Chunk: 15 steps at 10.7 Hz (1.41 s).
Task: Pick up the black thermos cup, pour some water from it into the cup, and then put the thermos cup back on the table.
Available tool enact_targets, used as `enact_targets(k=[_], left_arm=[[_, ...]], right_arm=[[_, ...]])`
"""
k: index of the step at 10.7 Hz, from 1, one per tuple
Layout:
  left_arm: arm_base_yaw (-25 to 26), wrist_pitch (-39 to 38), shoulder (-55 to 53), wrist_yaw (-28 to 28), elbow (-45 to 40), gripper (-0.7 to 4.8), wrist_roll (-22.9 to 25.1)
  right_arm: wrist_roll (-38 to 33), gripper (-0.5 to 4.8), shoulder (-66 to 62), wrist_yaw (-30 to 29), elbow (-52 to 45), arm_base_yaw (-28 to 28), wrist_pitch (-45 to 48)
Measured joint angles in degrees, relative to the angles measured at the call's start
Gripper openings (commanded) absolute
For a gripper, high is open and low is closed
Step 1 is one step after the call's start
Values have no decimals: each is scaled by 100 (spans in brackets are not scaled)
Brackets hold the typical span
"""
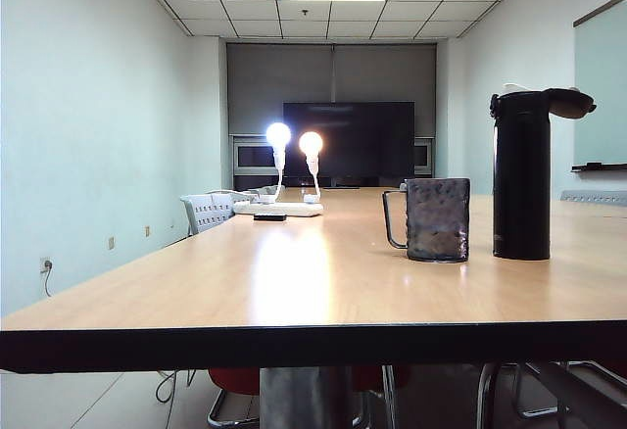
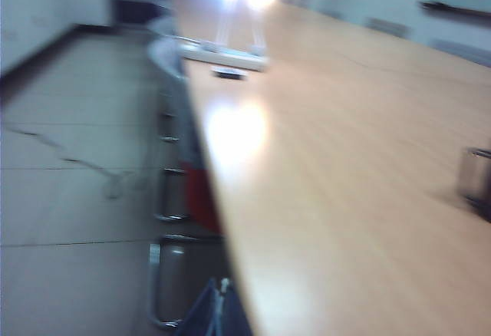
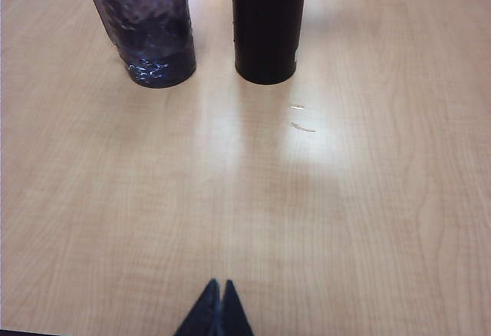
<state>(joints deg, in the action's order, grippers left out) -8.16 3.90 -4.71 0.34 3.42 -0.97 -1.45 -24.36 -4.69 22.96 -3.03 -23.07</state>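
The black thermos cup (image 1: 522, 179) stands upright on the table (image 1: 294, 282), on the right side in the exterior view, with its flip-top lid (image 1: 570, 103) swung out sideways at the top; the cup (image 1: 437, 218) sits just beside it, apart from it, with its thin squared handle (image 1: 392, 220) turned away from the thermos; my right gripper (image 3: 220, 294) hangs low over the bare wood, well short of both, its two dark fingertips pressed together with nothing between them; my left gripper (image 2: 219, 301) shows only as a blurred dark tip at the table's near edge, and I cannot tell how far it stands open, though it has nothing near it to hold; I judge the thermos to be stiff and hard-walled, so it will not give under my pads, but the matte wall looks smooth and may slide if I squeeze lightly; with water inside it is likely fairly heavy and, being tall and slim, easy to topple if I nudge it near the top; I would take it around the middle of the body, below the lid, jaws spread wide first; the mug looks light and possibly brittle, so I should keep clear of it while closing in; a few small marks (image 3: 301, 117), perhaps drops, lie on the wood near the thermos's base.
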Motion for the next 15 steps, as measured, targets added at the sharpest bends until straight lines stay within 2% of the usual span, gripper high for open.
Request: enact_targets(k=[2, 3, 4, 6, 7, 12, 13, 15], left_arm=[[446, -13, 463, -35, -304, -6, -11], [612, -404, 446, -63, -299, -5, 7], [616, -527, 437, -243, -299, -5, 50], [616, -610, 439, -291, -299, 8, 468], [616, -610, 439, -286, -299, 24, 481], [616, -608, 442, -286, -299, 24, 483], [616, -608, 439, -286, -299, 24, 485], [616, -610, 442, -286, -299, 24, 483]], right_arm=[[0, -5, 0, 2, 0, -2, 0], [0, -5, 13, 2, 0, -2, -7], [0, -5, 13, 2, 0, -2, -11], [0, -5, 15, 4, 0, -2, -44], [0, -5, 15, 4, 0, 0, -44], [7, -5, 15, 15, -2, 0, -42], [24, -5, 66, 164, -44, 15, 50], [168, -5, 603, 1139, -761, 166, 1180]])
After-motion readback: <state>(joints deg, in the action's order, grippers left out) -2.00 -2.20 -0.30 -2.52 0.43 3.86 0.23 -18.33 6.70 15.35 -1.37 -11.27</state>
